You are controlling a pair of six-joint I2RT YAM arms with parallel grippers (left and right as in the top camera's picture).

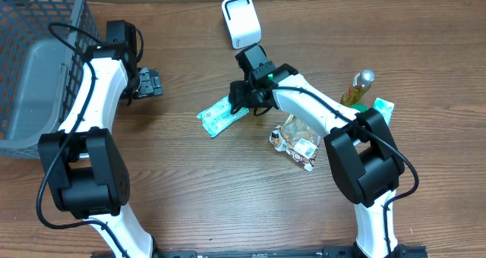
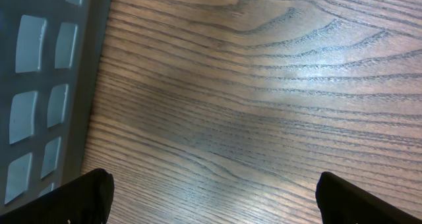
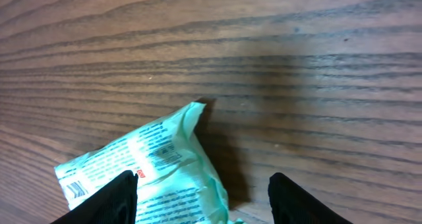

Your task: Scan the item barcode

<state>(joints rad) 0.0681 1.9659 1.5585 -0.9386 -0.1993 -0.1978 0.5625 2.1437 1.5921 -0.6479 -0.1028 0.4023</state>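
Right fingers [image 3: 105,201] spread over the mint-green packet [image 1: 222,116], scanner [image 1: 241,20] off at the far edge

So the packet was lying flat on the worktop [image 1: 228,205] about mid-scene, and the right arm was down low over its right end. From the wrist cam the right fingers stood apart with the packet's corner on the wood between them, not pinching anything. The printed side was up, with a small barcode [image 3: 78,188] showing near its left end. The white scanner stood further back, well apart from the packet. The left fingers [image 2: 86,197] were spread wide over bare wood near the grey basket [image 1: 30,68], with nothing between them. Off to the right sat a crinkly snack bag [image 1: 298,139], a bottle [image 1: 358,87] and another green pack [image 1: 383,106].
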